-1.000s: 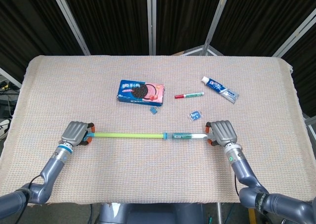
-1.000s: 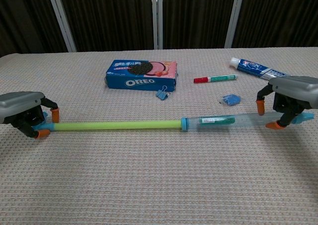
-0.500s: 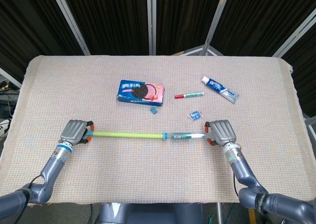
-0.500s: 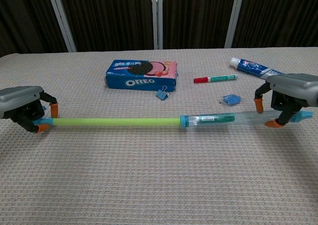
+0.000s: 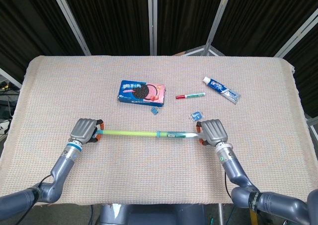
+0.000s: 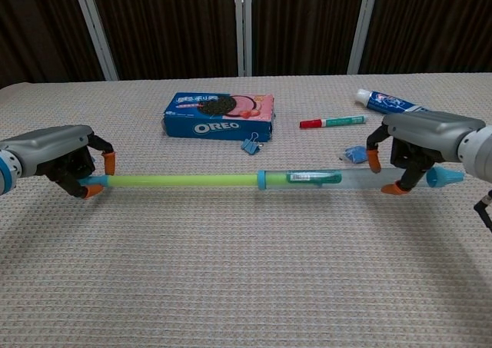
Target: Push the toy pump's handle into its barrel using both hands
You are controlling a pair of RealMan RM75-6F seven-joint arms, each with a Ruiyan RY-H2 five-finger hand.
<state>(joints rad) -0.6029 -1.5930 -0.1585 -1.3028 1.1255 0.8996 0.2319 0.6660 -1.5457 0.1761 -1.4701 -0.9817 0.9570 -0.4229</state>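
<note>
A: Toy pump (image 6: 261,180) is held a little above the worktop (image 6: 246,286) just in front of the Oreo box (image 6: 219,115). Both its ends have moved toward the middle in the last second, and the exposed green handle rod (image 6: 181,181) looks clearly shorter, though most of the stroke remains.

B: Hands?

A: Left robot hand (image 6: 65,150) has fingers curled round the handle end. Right robot hand (image 6: 419,137) pinches the clear barrel (image 6: 338,179) near its blue nozzle. Both moved inward, palms down, low over the worktop.

B: Clutter?

A: Binder clip (image 6: 250,144), red marker (image 6: 330,121), toothpaste (image 6: 384,102) behind the pump, all apart from it.
</note>
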